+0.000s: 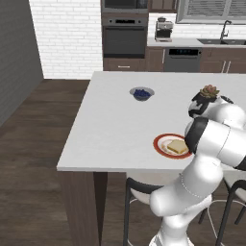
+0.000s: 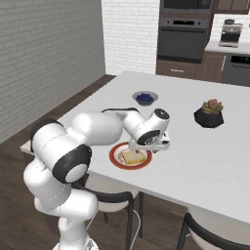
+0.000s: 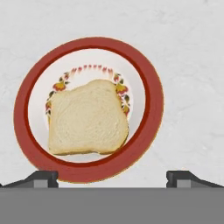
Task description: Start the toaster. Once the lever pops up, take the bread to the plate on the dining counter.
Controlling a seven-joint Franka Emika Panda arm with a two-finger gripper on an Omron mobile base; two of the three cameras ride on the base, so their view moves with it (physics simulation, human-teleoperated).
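Dark fingertips (image 3: 41,178) of our end effector (image 3: 112,177) stand spread wide apart at the bottom of the hand view, pinching nothing. We hover directly above the bread (image 3: 87,118), which lies flat on the plate (image 3: 151,78), apart from both fingers. That slice sits a little off centre, covering part of the painted flower ring (red and yellow) on the plate's pale middle, with the red rim showing all round it.

From the right base view our end effector (image 2: 155,144) hangs just over the plate (image 2: 117,161) and bread (image 2: 133,156), near the front edge of the white counter (image 2: 205,151). From the left base view the bread (image 1: 178,147) and plate (image 1: 161,142) are partly hidden by our arm.

Farther back on the counter we see a small bowl (image 1: 141,93) with blue contents, and a potted plant (image 2: 209,113) well apart from the plate.
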